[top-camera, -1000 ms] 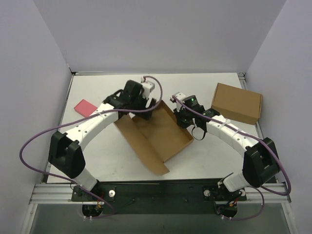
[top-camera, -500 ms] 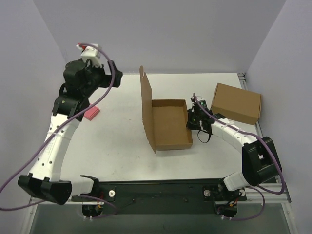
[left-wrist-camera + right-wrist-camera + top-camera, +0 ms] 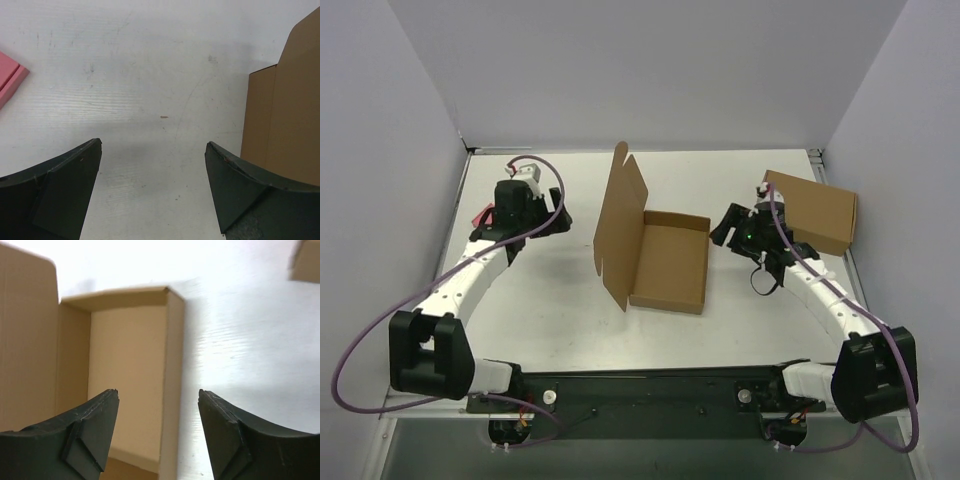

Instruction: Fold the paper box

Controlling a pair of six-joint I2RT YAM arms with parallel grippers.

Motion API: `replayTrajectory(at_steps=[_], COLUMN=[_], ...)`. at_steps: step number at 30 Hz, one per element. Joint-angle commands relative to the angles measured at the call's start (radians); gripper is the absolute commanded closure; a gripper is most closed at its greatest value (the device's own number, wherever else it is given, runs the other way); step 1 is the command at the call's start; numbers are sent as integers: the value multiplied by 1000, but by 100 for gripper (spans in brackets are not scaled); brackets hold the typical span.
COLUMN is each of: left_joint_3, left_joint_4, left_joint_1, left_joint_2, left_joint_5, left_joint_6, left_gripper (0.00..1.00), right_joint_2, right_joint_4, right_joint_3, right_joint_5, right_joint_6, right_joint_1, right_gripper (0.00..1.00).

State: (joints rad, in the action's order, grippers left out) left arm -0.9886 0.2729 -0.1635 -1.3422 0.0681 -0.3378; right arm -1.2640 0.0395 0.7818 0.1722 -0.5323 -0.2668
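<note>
The paper box (image 3: 670, 262) sits near the middle of the worktop (image 3: 560, 310) as an open, shallow tray with its walls already raised. Its big lid panel stands nearly upright along the tray's left long side, and a rounded flap shows at the panel's far end. To the right of the box and a little apart from it, the right claw (image 3: 158, 391) is released, its two dark fingers spread wide. It points at the box, so the tray's near right wall and pale inner floor show between the fingers in the right wrist view. Well to the left of the box, the left claw (image 3: 153, 145) is likewise released, fingers wide apart over bare worktop. The brown lid panel shows at the right edge of the left wrist view. Farther left of the box, a pink block (image 3: 10, 85) lies flat on the worktop, partly hidden under the left arm in the overhead view. To the right of the box, beyond the right claw, a second cardboard box (image 3: 810, 212) stands closed near the far right corner.
</note>
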Motion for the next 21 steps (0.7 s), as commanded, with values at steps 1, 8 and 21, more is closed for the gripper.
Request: replayTrajectory(at_steps=[1, 8, 21], left_joint_3=[-34, -140, -539], left_joint_4=[-161, -307, -449], left_joint_1=[-14, -123, -225], left_joint_2=[-66, -293, -721], left_joint_5=[47, 93, 522], left_joint_6=[-17, -3, 137], left_gripper=[6, 8, 11], right_joint_2=[57, 40, -20], right_joint_4=[-157, -216, -128], right_joint_3=[4, -99, -131], right_joint_5=[-115, -159, -214], right_joint_6=[14, -26, -241], right_joint_1=[44, 22, -471], right_gripper=[36, 36, 36])
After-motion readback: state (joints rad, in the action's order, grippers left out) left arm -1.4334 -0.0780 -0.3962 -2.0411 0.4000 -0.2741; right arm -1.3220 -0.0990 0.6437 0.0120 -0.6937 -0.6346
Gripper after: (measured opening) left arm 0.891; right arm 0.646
